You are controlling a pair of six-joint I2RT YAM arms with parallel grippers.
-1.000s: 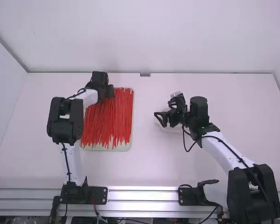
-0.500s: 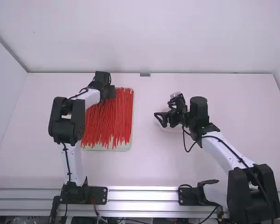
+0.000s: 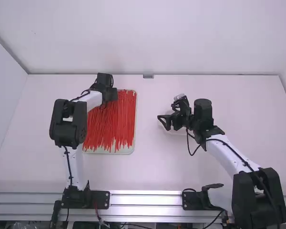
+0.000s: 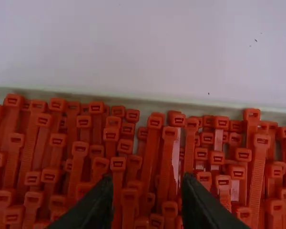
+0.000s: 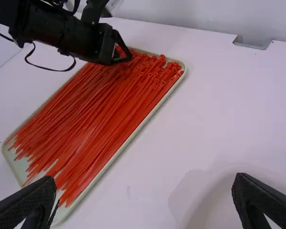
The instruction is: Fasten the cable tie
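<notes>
The left tool (image 4: 147, 183) hung over the far end of the tray (image 3: 128, 151), jaws parted and holding nothing, its tips low above the cable ties (image 3: 112, 121). The ties lay heaped in the tray, long axes running from the arms' side of the table (image 3: 219, 90) to its far side, heads at the far end directly below that tool. A pick, I judged, would mean dropping straight down and closing across one strap just behind its head (the left arm was plainly the nearer). Well apart to the right, the right tool (image 3: 170, 117) hovered over a white plate, jaws wide and empty.

The left wrist view separated individual heads. The right wrist view gave the pile's full length, tails fanning.
</notes>
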